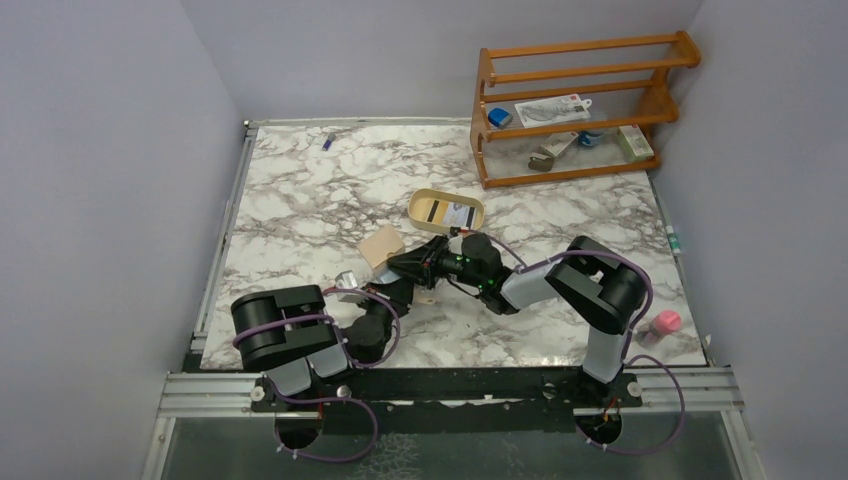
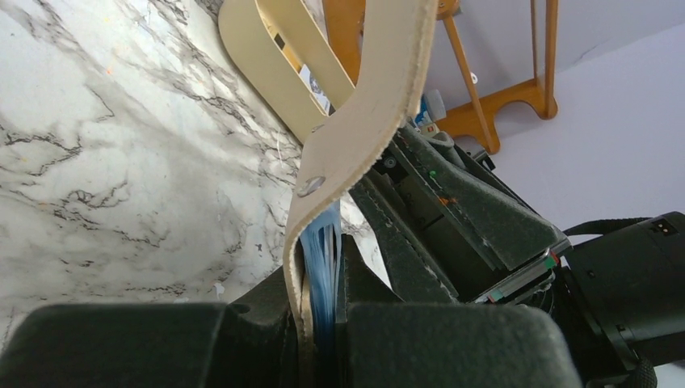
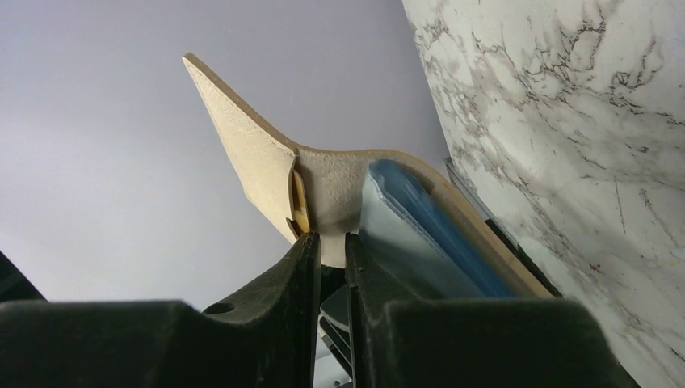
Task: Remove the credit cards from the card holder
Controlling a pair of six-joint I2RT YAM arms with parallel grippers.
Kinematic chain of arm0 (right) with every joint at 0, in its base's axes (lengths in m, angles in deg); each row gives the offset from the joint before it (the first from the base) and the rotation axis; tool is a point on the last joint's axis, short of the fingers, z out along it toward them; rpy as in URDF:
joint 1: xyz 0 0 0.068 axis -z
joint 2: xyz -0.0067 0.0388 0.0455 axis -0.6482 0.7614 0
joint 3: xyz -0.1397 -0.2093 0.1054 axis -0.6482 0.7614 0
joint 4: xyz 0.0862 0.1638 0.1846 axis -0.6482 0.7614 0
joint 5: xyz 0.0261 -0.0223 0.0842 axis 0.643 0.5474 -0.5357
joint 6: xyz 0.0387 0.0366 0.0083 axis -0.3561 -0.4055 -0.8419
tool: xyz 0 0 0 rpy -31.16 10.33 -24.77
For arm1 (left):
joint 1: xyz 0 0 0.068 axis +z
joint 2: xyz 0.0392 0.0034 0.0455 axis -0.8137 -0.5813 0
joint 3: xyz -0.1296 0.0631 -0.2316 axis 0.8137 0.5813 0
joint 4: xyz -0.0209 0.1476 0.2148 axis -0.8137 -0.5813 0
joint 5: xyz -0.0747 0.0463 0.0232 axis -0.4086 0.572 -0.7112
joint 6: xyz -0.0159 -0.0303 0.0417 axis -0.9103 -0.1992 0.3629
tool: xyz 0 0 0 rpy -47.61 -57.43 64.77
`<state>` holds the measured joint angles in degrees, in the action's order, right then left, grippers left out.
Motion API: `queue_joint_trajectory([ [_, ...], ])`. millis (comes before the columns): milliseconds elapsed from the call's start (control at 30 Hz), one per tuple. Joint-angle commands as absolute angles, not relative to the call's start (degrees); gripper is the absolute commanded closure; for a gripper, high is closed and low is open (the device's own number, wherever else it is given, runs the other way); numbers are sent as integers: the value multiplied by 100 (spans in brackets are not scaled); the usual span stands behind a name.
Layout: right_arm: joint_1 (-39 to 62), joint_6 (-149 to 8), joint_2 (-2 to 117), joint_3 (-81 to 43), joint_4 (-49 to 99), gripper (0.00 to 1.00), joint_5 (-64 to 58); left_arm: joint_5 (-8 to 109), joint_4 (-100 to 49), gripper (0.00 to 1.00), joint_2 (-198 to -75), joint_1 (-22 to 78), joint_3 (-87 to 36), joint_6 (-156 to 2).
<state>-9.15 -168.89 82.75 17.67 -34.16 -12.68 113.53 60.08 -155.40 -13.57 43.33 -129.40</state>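
Note:
The tan card holder (image 1: 382,245) is held up off the marble table in my left gripper. My left gripper (image 2: 323,283) is shut on its lower part, with the pale blue credit cards (image 2: 325,250) pinched inside the fold. The holder's flap (image 2: 355,129) with its snap rises above the jaws. My right gripper (image 3: 333,242) is slightly open at the tan flap (image 3: 266,162), and the blue cards (image 3: 420,218) stick out just right of its finger. In the top view, the right gripper (image 1: 400,266) meets the left gripper (image 1: 398,290) under the holder.
An oval tan tray (image 1: 415,205) with cards in it lies just behind the grippers. A wooden rack (image 1: 580,110) with small items stands at the back right. A pink object (image 1: 665,322) sits near the right front edge, and a small blue item (image 1: 328,141) at the back.

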Motion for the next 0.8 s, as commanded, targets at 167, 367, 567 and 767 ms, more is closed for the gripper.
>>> queue_joint_trajectory([
  [167, -951, -16920, 8423, 1554, -3536, 79, -1014, 11295, 7505, 100, -15220, -1521, 4372, -12291],
  [367, -944, -16827, 8416, 1537, -3491, 80, -947, 11376, 7506, 100, -15282, -1533, 4412, -12489],
  [567, -951, -16829, 8459, 1524, -3577, 80, -855, 11363, 7508, 100, -15282, -1531, 4419, -12508],
  [767, -946, -16519, 8251, 1550, -3488, 79, -617, 11489, 7507, 100, -15362, -1533, 4508, -12830],
])
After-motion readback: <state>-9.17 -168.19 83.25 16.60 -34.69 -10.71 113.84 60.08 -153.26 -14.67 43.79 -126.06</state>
